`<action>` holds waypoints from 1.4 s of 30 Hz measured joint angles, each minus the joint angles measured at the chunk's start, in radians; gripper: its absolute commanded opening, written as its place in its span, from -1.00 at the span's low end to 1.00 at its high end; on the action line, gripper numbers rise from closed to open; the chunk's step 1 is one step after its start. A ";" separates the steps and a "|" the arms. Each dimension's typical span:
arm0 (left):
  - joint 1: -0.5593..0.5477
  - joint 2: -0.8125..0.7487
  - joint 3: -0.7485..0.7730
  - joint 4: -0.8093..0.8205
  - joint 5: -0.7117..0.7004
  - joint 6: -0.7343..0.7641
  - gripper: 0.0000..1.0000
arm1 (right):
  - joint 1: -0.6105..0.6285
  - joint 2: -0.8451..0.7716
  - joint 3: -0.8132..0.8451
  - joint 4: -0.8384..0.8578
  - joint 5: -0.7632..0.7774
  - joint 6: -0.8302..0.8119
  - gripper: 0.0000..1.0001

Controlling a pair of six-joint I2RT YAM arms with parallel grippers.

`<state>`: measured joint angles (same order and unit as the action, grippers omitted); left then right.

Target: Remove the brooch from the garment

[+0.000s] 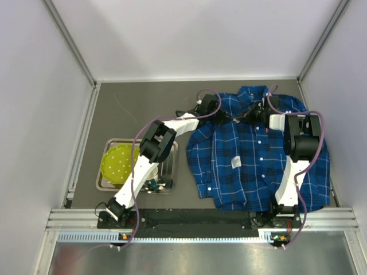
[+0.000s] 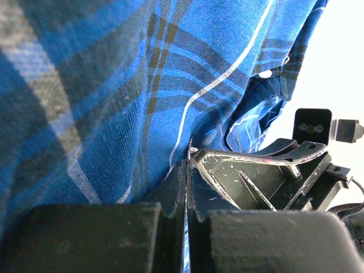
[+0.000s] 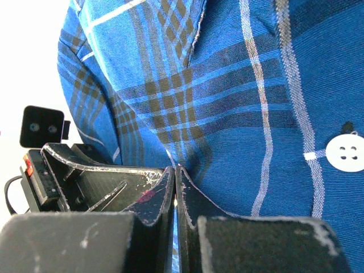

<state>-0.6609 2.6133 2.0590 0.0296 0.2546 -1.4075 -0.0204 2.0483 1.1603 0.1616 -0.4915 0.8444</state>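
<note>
Left tool (image 2: pixel 187 156): pinched shut on the brooch, I think to hold it.
Right tool (image 3: pixel 173 170): shut at the brooch, I think to undo it.
Brooch: I can just see it.

Boxed in by plain white walls (image 1: pixel 195 34) on three sides, joined at the corners by aluminium struts (image 1: pixel 70 43). Floored with a dark grey surface (image 1: pixel 143 109). Fronted by a ribbed metal rail (image 1: pixel 80 217). Evenly lit.

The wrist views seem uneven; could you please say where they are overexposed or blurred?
Left wrist: background right of the blue plaid shirt is blown out white, nearest cloth at left blurred. Right wrist: upper-left corner blown out; the round white button is sharp.
</note>
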 measured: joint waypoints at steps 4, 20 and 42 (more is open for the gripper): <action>0.000 0.000 0.000 0.000 0.007 0.000 -1.00 | 0.000 0.000 0.000 0.000 -0.003 -0.001 -0.92; 0.000 0.000 0.009 -0.011 0.002 0.064 -1.00 | -0.014 0.007 -0.001 0.028 -0.102 0.012 -0.58; -0.003 0.000 0.021 -0.031 -0.013 0.102 -1.00 | -0.028 -0.026 0.027 -0.106 -0.072 -0.014 -0.73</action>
<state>-0.6640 2.6133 2.0796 -0.0010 0.2417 -1.3052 -0.0483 2.0228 1.1873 0.0555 -0.5632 0.8303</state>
